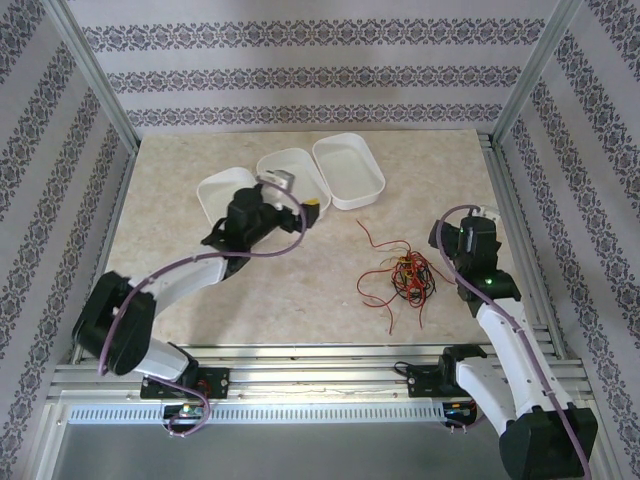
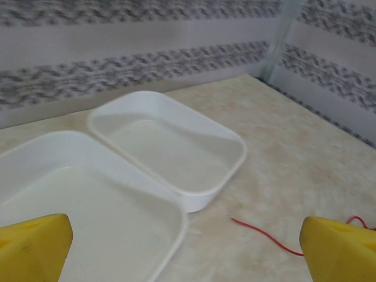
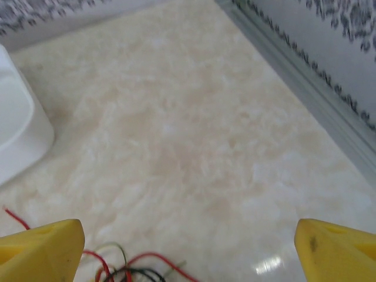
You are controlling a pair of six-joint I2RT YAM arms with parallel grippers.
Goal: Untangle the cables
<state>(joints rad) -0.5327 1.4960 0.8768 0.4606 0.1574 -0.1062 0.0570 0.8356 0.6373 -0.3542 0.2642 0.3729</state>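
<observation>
Cable tangle (image 1: 400, 275): loose on tabletop (image 1: 260, 295). My right claw (image 3: 188, 252): wide, empty, just beside tangle, placed to pick. My left claw (image 2: 188, 247): wide, empty, well apart.

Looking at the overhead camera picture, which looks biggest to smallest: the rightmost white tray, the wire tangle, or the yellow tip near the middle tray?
1. Rightmost white tray and cables: their spread looks alike, so I won't rank them.
2. Yellow tip: clearly smallest.

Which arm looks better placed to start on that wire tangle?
Right, probably: the right gripper hangs open beside the cables. The left gripper sits farther off, by the white trays.
</observation>
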